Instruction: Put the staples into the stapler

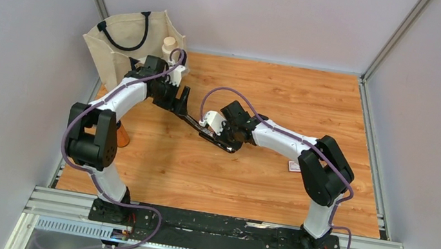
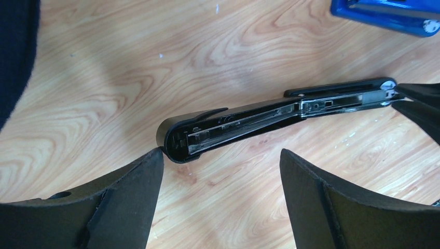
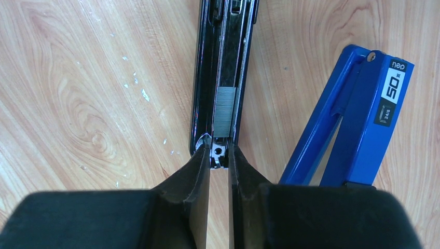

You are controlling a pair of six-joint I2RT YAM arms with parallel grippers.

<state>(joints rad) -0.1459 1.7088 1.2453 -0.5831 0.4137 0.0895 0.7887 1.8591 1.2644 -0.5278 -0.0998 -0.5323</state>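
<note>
Staples (image 3: 224, 118) are sitting in the magazine: a short grey strip lies in the channel of the black stapler (image 3: 200, 78), right up near its front end. That stapler is opened out flat on the wooden counter (image 1: 248, 187), stretched between the two arms.

Right hand (image 3: 218, 153) is down at that front end, fingers drawn narrow, tips pressed on either side of the magazine's nose just ahead of the strip. It's pinching the black stapler there.

Left hand (image 2: 222, 158) is at the opposite end, spread wide and holding nothing. One finger touches the rounded tip of the stapler's open top arm; the other stands clear, with bare wood between.

A blue stapler (image 3: 358, 104) lies just beside the black one, angled away from it.

Over by the right arm's elbow, a small white box with red print (image 1: 294, 167) peeks out on the counter, well apart from the stapler. A cream tote bag (image 1: 118, 45) stands in the far left corner.
</note>
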